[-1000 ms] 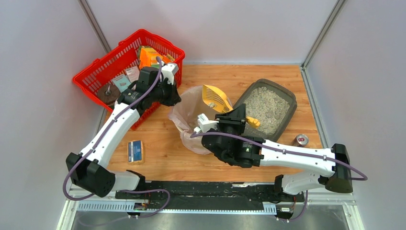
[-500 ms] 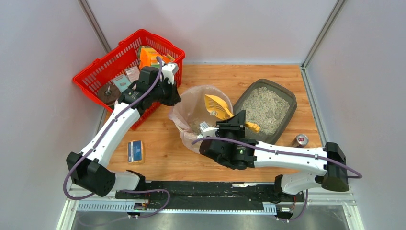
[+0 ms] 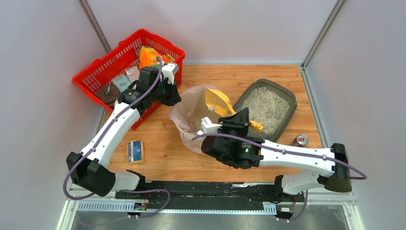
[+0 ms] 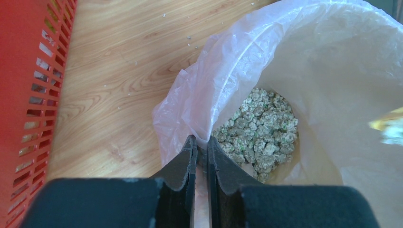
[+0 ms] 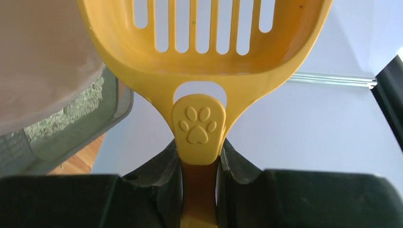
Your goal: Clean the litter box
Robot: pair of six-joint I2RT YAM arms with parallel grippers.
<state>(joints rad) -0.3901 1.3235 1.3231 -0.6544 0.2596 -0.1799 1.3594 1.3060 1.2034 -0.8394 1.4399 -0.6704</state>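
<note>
A shallow, dark grey plastic litter box (image 3: 289, 111) with rounded corners lies flat on the wooden tabletop (image 3: 163, 153), toward the far right corner. It is turned at an angle to the table's edges. Pale grey-beige gravelly litter (image 3: 266, 104) covers its floor in an uneven layer below the raised rim.

No text is legible; a paw print (image 5: 198, 126) marks the yellow scoop (image 5: 204, 71).

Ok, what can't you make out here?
- Top view: right arm hides the bin's near side and the litter box's near corner.
- Top view: left arm covers part of the basket; its packets are too small to read.
- Right wrist view: the scoop's front is cut off by the top edge.
</note>
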